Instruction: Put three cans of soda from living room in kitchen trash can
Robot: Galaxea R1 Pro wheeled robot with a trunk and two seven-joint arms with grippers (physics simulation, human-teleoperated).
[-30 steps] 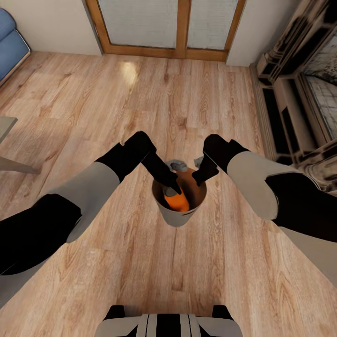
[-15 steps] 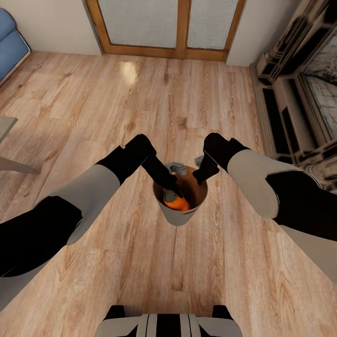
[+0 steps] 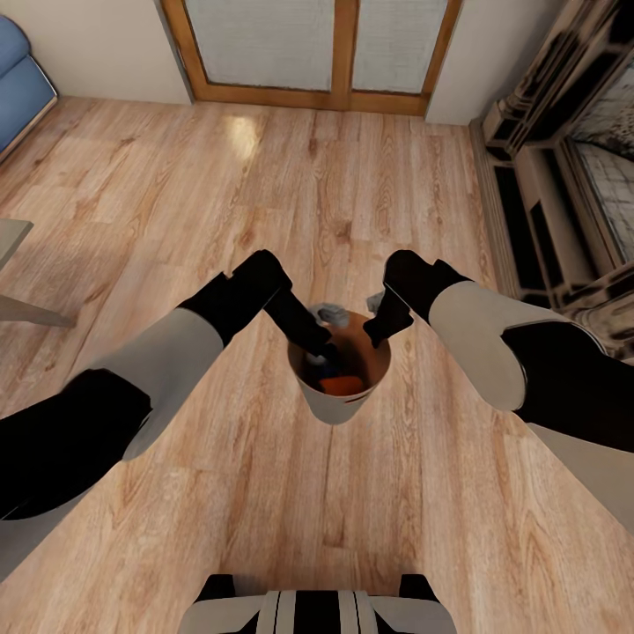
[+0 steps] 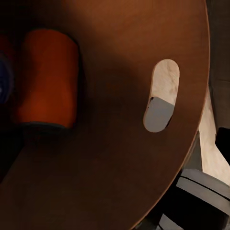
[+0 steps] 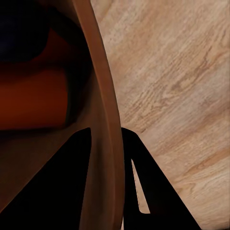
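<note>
Head view: trash can (image 3: pixel 339 407) held above the living-room floor, orange can (image 3: pixel 342 385) inside.
Right claw (image 5: pixel 108 158) pinches its stiff, light rim; left claw's (image 3: pixel 324 357) state I cannot tell.

Trash can (image 3: pixel 339 407): off-white outside, brown inside, upright over the wood floor (image 3: pixel 291 194), oval handle slot (image 4: pixel 161 96) near rim. Orange soda can (image 4: pixel 47 79) lies on its side inside; a dark blue can (image 4: pixel 4 86) sits beside it, barely visible.
</note>
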